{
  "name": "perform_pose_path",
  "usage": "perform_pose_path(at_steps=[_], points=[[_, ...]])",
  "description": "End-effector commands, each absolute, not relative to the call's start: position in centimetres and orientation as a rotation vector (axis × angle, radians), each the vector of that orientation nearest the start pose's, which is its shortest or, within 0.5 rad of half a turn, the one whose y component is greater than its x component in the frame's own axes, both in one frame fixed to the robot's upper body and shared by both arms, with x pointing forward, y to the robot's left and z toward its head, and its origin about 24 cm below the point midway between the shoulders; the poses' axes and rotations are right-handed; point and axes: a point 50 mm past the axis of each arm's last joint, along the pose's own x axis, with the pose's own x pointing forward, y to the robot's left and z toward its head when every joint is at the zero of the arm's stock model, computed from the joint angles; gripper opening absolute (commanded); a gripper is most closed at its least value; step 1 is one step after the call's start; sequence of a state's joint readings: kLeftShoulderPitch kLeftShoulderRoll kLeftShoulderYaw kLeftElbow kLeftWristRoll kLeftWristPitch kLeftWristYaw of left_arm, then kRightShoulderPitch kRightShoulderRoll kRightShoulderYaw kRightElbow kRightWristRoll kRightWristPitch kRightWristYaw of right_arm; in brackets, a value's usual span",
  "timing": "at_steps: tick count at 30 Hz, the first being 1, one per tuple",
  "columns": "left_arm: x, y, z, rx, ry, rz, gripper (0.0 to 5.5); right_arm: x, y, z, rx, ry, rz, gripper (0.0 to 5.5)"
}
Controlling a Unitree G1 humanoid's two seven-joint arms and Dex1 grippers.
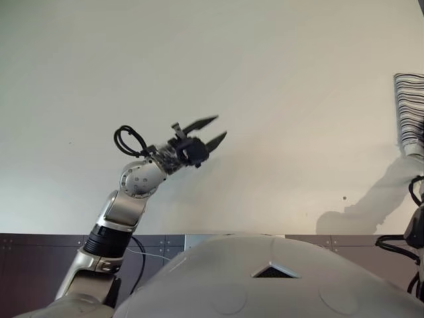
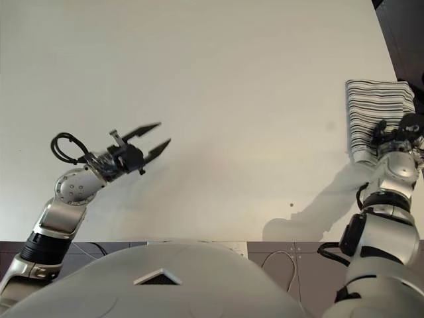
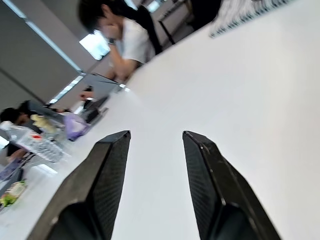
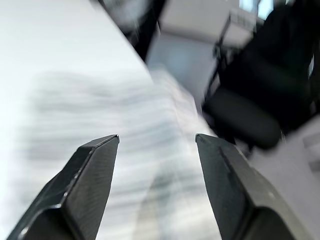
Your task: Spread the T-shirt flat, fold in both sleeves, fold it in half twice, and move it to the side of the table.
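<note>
White table (image 2: pixel 232 79) fills the scene from the near edge to the far one. On the left, the left gripper (image 2: pixel 165 132) is raised above the bare surface, pointing away from the robot and towards the right. Its two black fingers (image 3: pixel 107 170) are spread apart with nothing between them, and the left wrist view shows only white tabletop in the gap.

Well to the right, the T-shirt (image 2: pixel 374 109) lies near the right edge of the table. It is black-and-white striped and folded into a compact rectangle of several stacked layers, with its long side running away from the robot.

The right gripper (image 4: pixel 157 136) is at the near end of this bundle. In the right wrist view its fingers are spread wide, with blurred striped cloth below and between them and nothing pinched. Whether the fingertips touch the fabric cannot be told. Past the table's right edge stands a black office chair (image 4: pixel 245 115) on the floor.
</note>
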State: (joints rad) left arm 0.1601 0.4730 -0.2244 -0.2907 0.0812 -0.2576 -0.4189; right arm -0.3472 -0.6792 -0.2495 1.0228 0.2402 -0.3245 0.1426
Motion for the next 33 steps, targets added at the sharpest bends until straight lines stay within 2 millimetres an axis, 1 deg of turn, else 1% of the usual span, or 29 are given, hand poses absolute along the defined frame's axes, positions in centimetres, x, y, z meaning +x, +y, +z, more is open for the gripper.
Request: perform_pose_path(at_steps=[1,2,3,4,5,7,8,10,12,16,18,24,27,29,31,33], points=[[21.8,14.5,11.6,0.282,-0.324,-0.398,1.95,29.5,-28.0,11.9,-0.251,-0.288,-0.061,2.83],[22.1,14.5,11.5,0.231,-0.302,-0.349,1.95,29.2,-25.1,11.9,-0.213,-0.31,0.007,2.83],[22.4,14.6,11.0,0.206,-0.27,-0.298,1.95,28.9,-22.5,11.3,-0.169,-0.299,0.065,2.83],[22.8,14.8,9.9,0.186,-0.211,-0.237,1.95,28.3,-19.8,9.9,-0.127,-0.262,0.123,2.83],[23.1,14.9,8.8,0.176,-0.164,-0.189,1.95,27.5,-17.6,8.2,-0.077,-0.205,0.16,2.83],[23.7,14.8,7.6,0.174,-0.122,-0.112,1.95,26.1,-15.0,6.0,-0.012,-0.113,0.181,2.83],[24.0,14.7,7.2,0.16,-0.112,-0.064,1.95,25.8,-14.2,5.4,0.008,-0.076,0.173,2.83],[24.7,14.4,6.6,0.141,-0.096,0.006,1.95,25.8,-13.5,4.9,0.022,-0.037,0.147,2.83],[25.4,14.0,6.2,0.119,-0.088,0.04,1.95,26.4,-13.2,4.8,0.032,-0.009,0.122,2.83],[26.6,13.9,6.2,0.085,-0.089,0.077,1.95,27.5,-12.7,5.1,0.091,0.019,0.12,2.83],[26.9,13.9,6.3,0.082,-0.092,0.08,1.95,27.8,-12.3,5.2,0.091,0.025,0.133,2.83],[27.8,12.8,6.7,0.071,-0.099,0.058,1.95,29.1,-12.0,5.5,0.117,0.042,0.148,2.83],[28.1,12.4,7.0,0.046,-0.101,0.056,1.95,28.7,-11.4,4.9,0.138,0.083,0.175,2.83],[28.2,11.9,7.1,0.029,-0.094,0.051,1.95,28.9,-11.4,4.6,0.129,0.125,0.189,2.83],[28.6,11.1,7.4,0.015,-0.085,0.045,1.95,29.7,-11.6,4.4,0.173,0.186,0.135,2.83],[29.7,10.0,8.1,0.075,-0.075,0.099,1.95,30.8,-10.9,4.5,0.33,0.29,0.089,2.83]])
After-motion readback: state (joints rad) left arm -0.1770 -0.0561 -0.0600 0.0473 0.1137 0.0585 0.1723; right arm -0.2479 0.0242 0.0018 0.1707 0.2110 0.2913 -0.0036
